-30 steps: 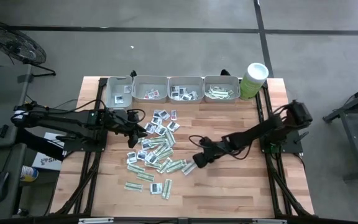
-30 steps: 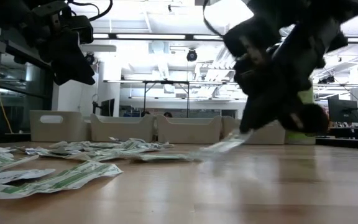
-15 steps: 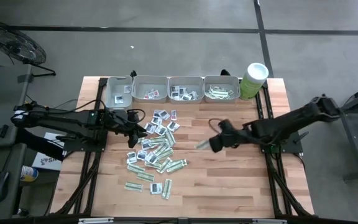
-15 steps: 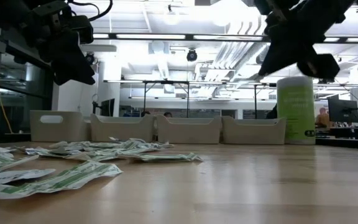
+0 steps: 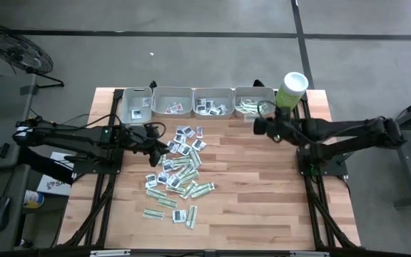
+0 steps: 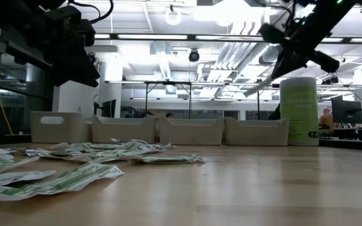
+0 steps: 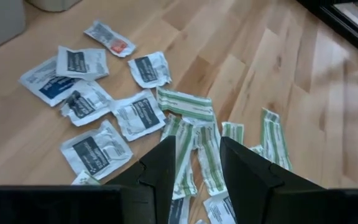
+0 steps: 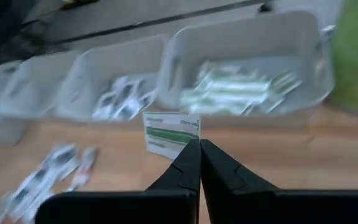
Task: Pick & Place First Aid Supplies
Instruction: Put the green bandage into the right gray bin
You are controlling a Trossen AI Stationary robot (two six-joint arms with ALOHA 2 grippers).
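The first aid supplies lie as a loose pile of sachets on the wooden table, left of the middle: green-white strips and squarish white ones. My left gripper hovers open above the pile's far left part, nothing between its fingers. My right gripper is shut on one green-white strip sachet. It is raised above the table just in front of the rightmost grey tray, which holds more strips. My right gripper pinches the strip sachet by its near edge between its two fingertips. The fingers slant down toward the table's far edge. The sachet sticks out beyond the fingertips, lifted clear of the table, in front of the rightmost tray.
Several grey trays stand in a row along the far edge, with squarish sachets in the middle ones. A tall pale green tub with a white lid stands right of the row. The table's right half and near part are bare wood.
My right gripper, shut on the strip sachet, has lifted it off the table beside the pile. It has carried it up and toward the far right, to a spot in front of the rightmost tray, tipping from steeply down to a shallower slant.
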